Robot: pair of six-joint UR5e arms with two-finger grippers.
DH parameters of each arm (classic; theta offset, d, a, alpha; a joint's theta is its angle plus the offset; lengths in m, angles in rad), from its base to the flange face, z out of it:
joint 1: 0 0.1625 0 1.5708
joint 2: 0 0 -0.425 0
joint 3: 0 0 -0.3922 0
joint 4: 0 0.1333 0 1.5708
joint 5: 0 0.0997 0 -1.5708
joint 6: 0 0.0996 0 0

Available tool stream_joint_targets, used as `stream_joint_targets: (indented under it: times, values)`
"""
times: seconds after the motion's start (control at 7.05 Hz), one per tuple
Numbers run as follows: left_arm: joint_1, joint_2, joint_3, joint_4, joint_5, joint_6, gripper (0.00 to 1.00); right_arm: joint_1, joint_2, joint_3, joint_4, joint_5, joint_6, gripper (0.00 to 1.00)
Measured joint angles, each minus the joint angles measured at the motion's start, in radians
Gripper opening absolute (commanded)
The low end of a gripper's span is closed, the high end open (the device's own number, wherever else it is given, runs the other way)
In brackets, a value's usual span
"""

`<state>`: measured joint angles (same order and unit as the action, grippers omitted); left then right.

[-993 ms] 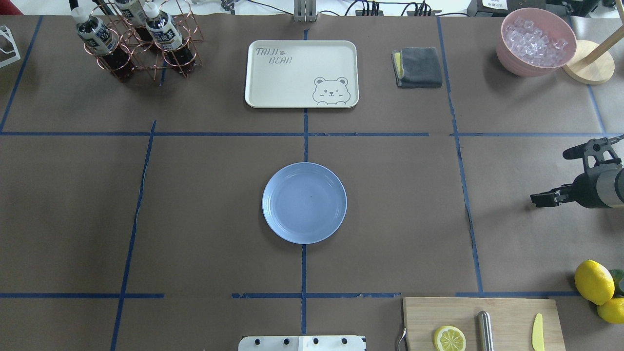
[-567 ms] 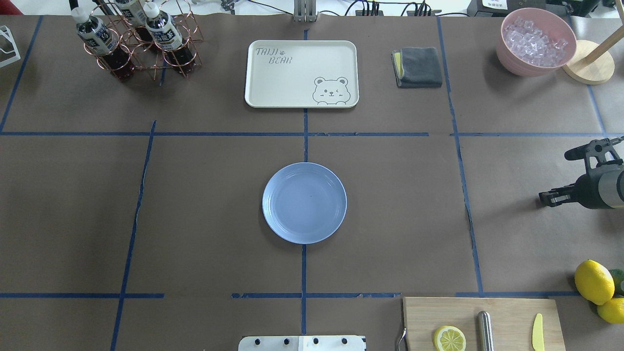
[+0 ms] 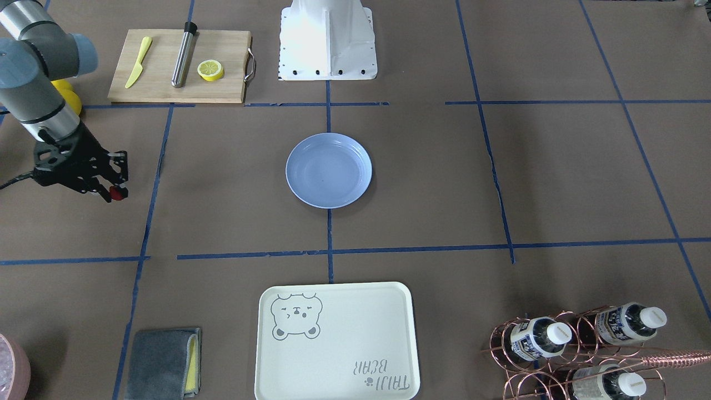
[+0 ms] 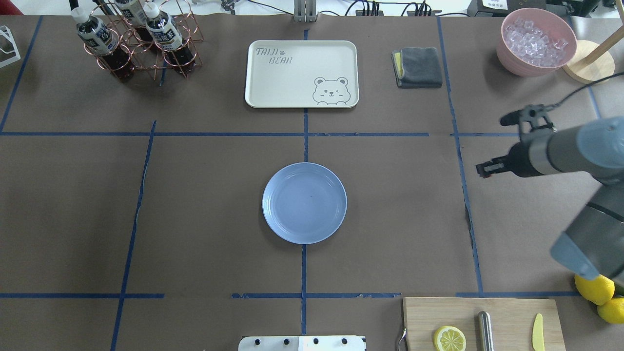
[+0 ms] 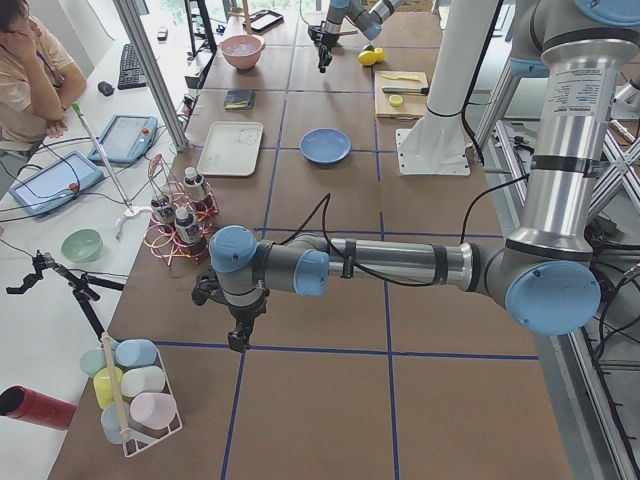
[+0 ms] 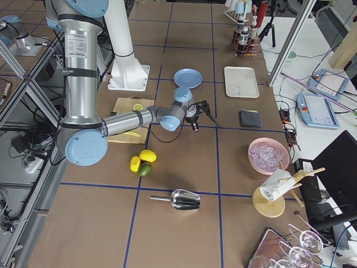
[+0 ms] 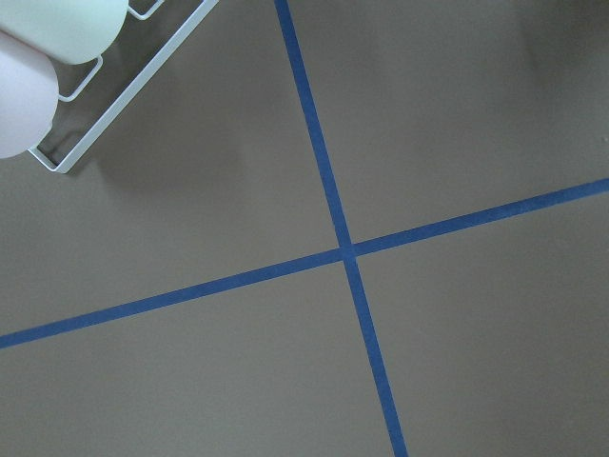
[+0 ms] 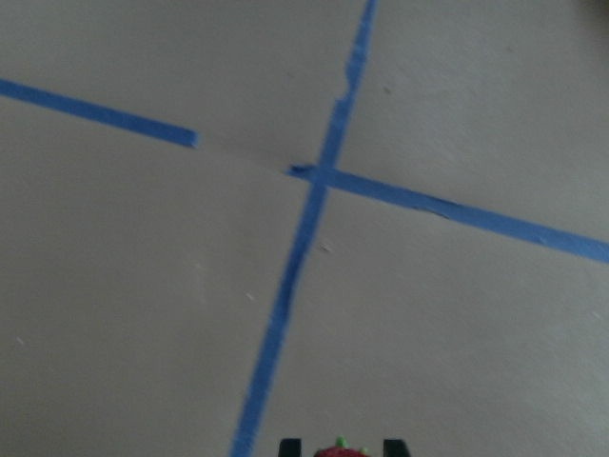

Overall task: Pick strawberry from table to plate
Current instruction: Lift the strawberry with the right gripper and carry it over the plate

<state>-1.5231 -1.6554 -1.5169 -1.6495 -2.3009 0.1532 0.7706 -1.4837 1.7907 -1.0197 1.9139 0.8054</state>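
- My right claw is closed narrow on the strawberry; the red berry sits between the two fingertips.
- In the right wrist view, the strawberry shows at the bottom edge between the dark fingertips, with green specks on top.
- The right claw is raised clear of the tabletop, and the strawberry touches nothing but the claw.
- In the overhead view, the right claw is near a blue tape line, on the side away from the plate.
- The plate lies at the centre of the tabletop, well apart from the right claw. It holds nothing.
- My left claw points down at the tabletop's far left end, near a white wire rack of pastel cups.
- I cannot tell whether the left claw is wide or narrow: only the side view shows it.
- The left wrist view shows a crossing of two tape lines and a corner of the rack.
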Motion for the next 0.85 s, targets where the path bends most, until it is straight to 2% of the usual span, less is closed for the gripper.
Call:
stream_joint_targets:
  times: [0.14, 0.28, 0.43, 0.57, 0.85]
  values:
    - [0.0, 0.003, -0.003, -0.001, 0.0, 0.0, 1.0, -0.042, 0.173, 0.02, -0.209, -0.007, 0.057, 0.0]
    - [0.001, 0.003, -0.007, -0.001, 0.001, -0.001, 1.0, -0.094, 0.336, 0.009, -0.363, -0.033, 0.13, 0.0]
    - [0.002, 0.001, -0.011, 0.0, 0.002, -0.002, 1.0, -0.148, 0.48, -0.044, -0.448, -0.084, 0.207, 0.0]
    - [0.002, -0.001, -0.012, 0.0, 0.002, -0.003, 1.0, -0.201, 0.595, -0.128, -0.481, -0.136, 0.273, 0.0]
    - [0.003, -0.002, -0.014, 0.0, 0.0, -0.003, 1.0, -0.292, 0.72, -0.269, -0.493, -0.226, 0.352, 0.0]
